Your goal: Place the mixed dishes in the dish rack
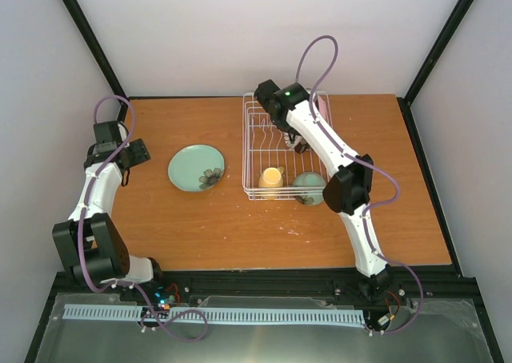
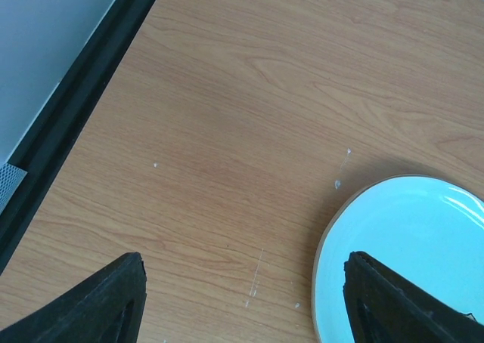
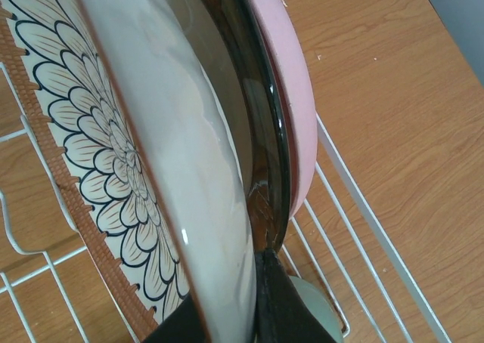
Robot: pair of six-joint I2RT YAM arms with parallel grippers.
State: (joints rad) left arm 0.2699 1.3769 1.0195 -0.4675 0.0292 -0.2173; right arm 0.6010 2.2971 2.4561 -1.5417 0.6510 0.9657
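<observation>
The white wire dish rack (image 1: 254,151) stands at the table's middle. In it are the pale yellow mug (image 1: 271,177) and the mint green bowl (image 1: 308,189), at its near end. My right gripper (image 1: 298,143) reaches into the rack. In the right wrist view it (image 3: 227,298) is shut on the rim of the petal-patterned plate (image 3: 113,154), held on edge. A dark glassy plate stands right beside it, with the pink plate beyond. The light teal plate (image 1: 196,168) lies flat on the table left of the rack. My left gripper (image 2: 246,264) is open, one finger over that plate's (image 2: 408,260) left rim.
The rack's wire side (image 3: 367,207) runs close to the pink plate, and a bit of the bowl (image 3: 314,309) shows under my right finger. A black frame rail (image 2: 76,109) borders the table to the left of my left gripper.
</observation>
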